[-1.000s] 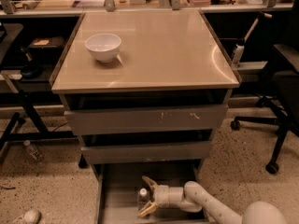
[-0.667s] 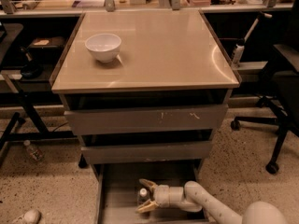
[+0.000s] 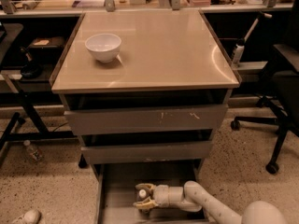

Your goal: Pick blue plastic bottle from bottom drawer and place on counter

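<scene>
My pale two-finger hand (image 3: pixel 139 196) sits low inside the grey metal bottom drawer (image 3: pixel 117 205), spread either side of the small clear bluish plastic bottle (image 3: pixel 142 193), which rests on the drawer floor.

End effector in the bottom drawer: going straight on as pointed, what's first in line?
Likely the blue plastic bottle, its white cap right at the tip of the end effector. Past that is the left side wall of the bottom drawer. Depth unclear.
</scene>
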{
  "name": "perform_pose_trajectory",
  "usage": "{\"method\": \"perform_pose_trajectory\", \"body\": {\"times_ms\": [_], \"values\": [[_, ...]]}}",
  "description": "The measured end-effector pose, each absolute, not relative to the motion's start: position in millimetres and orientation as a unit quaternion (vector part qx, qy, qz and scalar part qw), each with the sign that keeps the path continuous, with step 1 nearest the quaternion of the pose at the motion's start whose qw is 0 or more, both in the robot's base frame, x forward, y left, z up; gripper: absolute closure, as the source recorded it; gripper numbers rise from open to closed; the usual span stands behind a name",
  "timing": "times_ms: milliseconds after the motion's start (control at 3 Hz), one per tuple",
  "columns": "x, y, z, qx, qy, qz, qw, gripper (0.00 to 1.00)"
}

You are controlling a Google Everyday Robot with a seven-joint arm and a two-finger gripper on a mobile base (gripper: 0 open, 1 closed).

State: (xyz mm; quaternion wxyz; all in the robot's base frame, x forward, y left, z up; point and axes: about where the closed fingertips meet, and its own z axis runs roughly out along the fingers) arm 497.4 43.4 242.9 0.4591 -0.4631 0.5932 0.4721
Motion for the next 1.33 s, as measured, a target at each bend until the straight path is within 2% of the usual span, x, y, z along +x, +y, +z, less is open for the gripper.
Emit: {"method": "perform_pose_trajectory", "body": {"times_ms": [333,667,1333], "values": [[497,44,243,-0.463,0.593,0.472,0.459,0.89],[496,46,244,-0.462,0.596,0.471,0.459,1.00],[497,45,279,-0.448,0.613,0.464,0.455,1.00]]}}
